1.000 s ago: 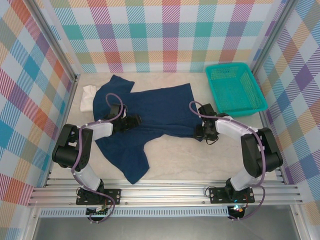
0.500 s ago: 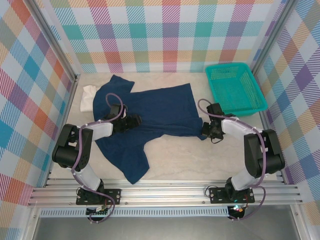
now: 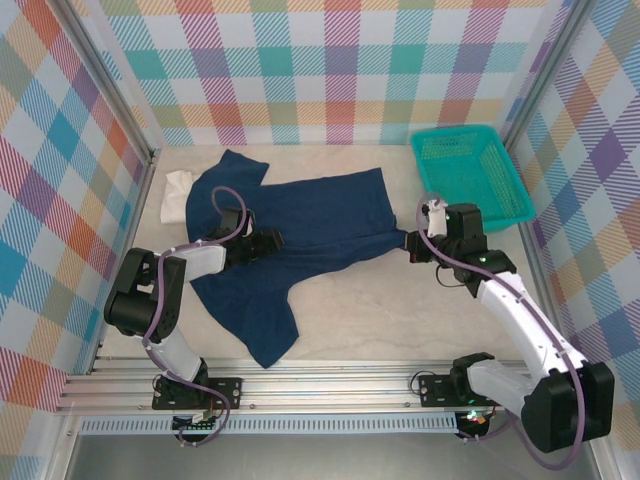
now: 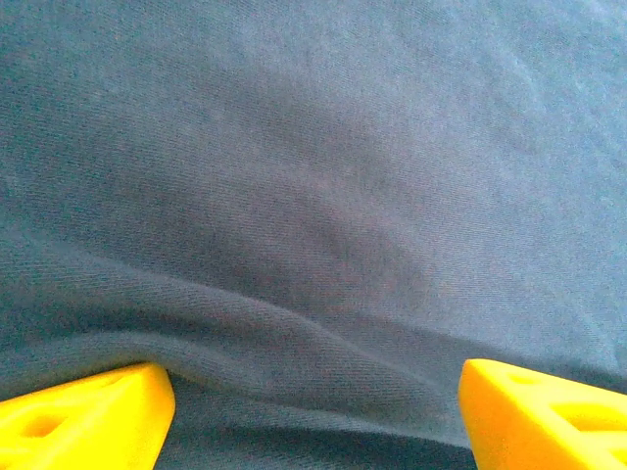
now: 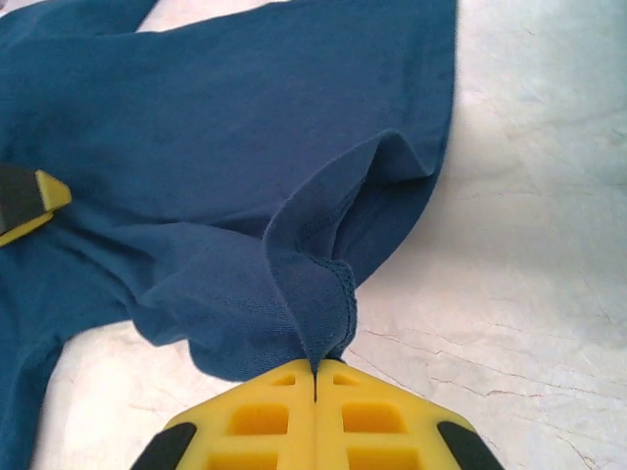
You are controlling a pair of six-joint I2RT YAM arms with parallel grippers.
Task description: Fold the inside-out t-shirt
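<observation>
The inside-out t-shirt (image 3: 310, 215) is dark navy and lies spread across the middle and left of the table, one sleeve pointing toward the near edge. My right gripper (image 3: 410, 243) is at its right hem corner. In the right wrist view this gripper (image 5: 315, 370) is shut on a pinched fold of the shirt's stitched hem (image 5: 328, 284), which is drawn up off the table. My left gripper (image 3: 268, 240) rests low on the shirt's middle. Its yellow fingertips (image 4: 98, 411) stand wide apart, open, with a soft ridge of navy cloth (image 4: 313, 245) between them.
A teal basket (image 3: 468, 175) stands at the back right, close behind the right gripper. A white folded cloth (image 3: 176, 195) lies at the far left, partly under the shirt. Bare tabletop (image 3: 400, 310) stretches in front of the shirt. Plaid walls enclose the table.
The right gripper shut on the shirt's right hem corner, then moved up with it as the arm stretched out. The left gripper stayed put.
</observation>
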